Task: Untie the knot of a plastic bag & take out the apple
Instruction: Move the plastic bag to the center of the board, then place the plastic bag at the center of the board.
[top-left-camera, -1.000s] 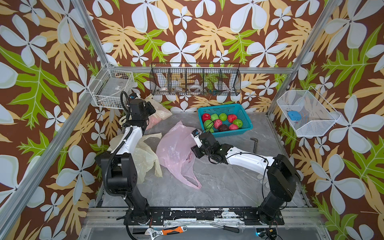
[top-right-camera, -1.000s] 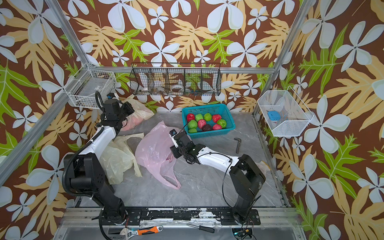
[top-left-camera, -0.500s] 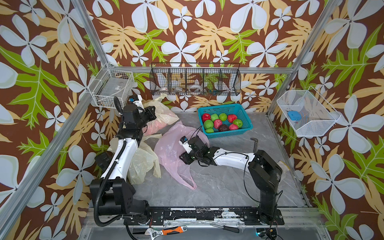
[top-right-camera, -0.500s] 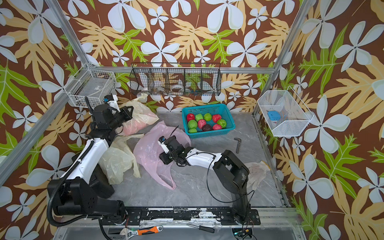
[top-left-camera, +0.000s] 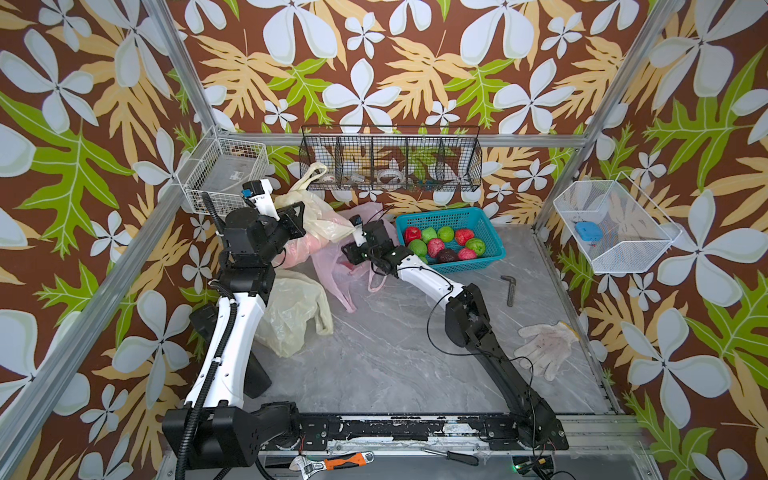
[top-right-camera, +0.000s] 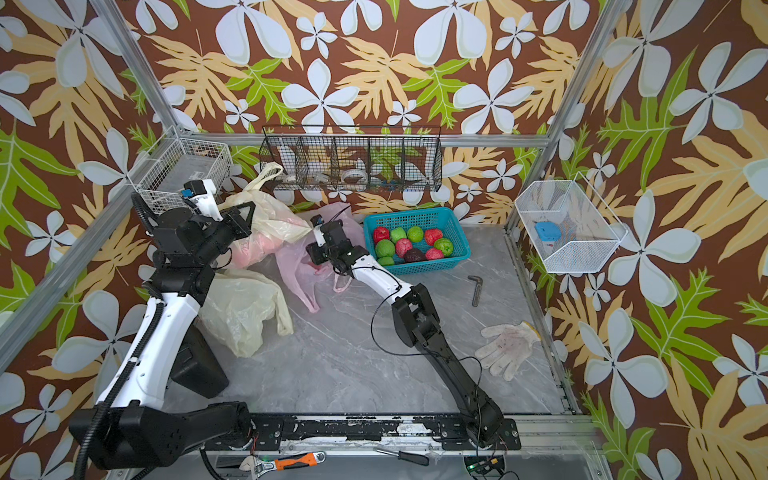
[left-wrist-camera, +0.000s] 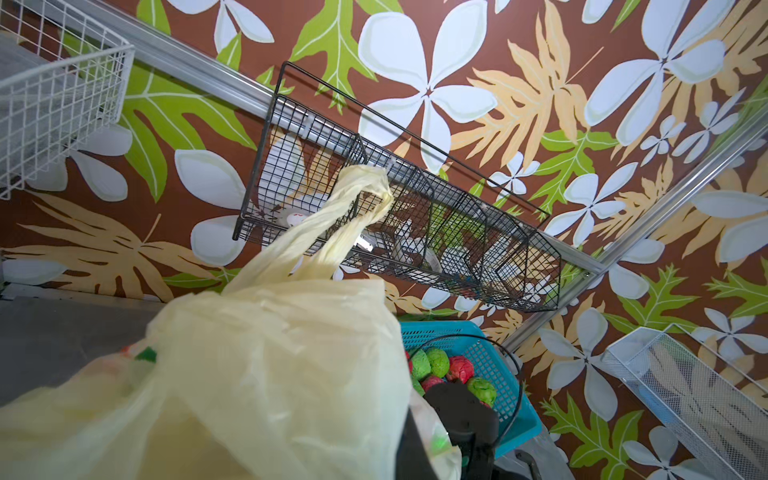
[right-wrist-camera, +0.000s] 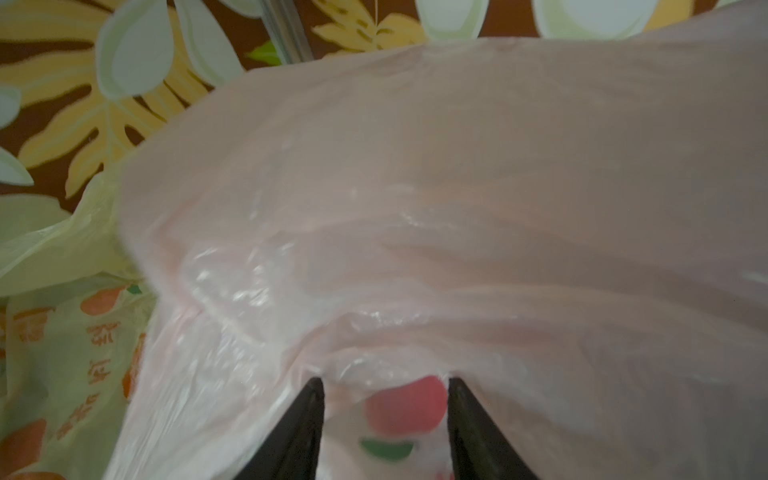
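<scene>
Blue plastic basket (top-left-camera: 478, 262) sits at the back of the grey marble table (top-left-camera: 374, 365), full of green and red fruit (top-left-camera: 445, 233) plus one dark piece (top-left-camera: 446, 255). Black wire rack (top-left-camera: 457, 166) hangs on the back wall above it, split into compartments; I can't tell what the small white bits inside are. White wire basket (top-left-camera: 224, 174) is in my back-left corner. White mesh basket (top-left-camera: 615, 249) is on my right wall, with a blue object (top-left-camera: 588, 230) in it. Black hex key (top-left-camera: 510, 289) lies on the table, near the blue basket, not touching. Dirty white work glove (top-left-camera: 544, 347) lies flat by my right edge, fingers spread. Past the front rail (top-left-camera: 415, 428) are an orange-handled wrench (top-left-camera: 332, 462) and a screwdriver (top-left-camera: 451, 456), apart. Leaf-and-flower wallpaper (top-left-camera: 374, 62) covers every wall.
</scene>
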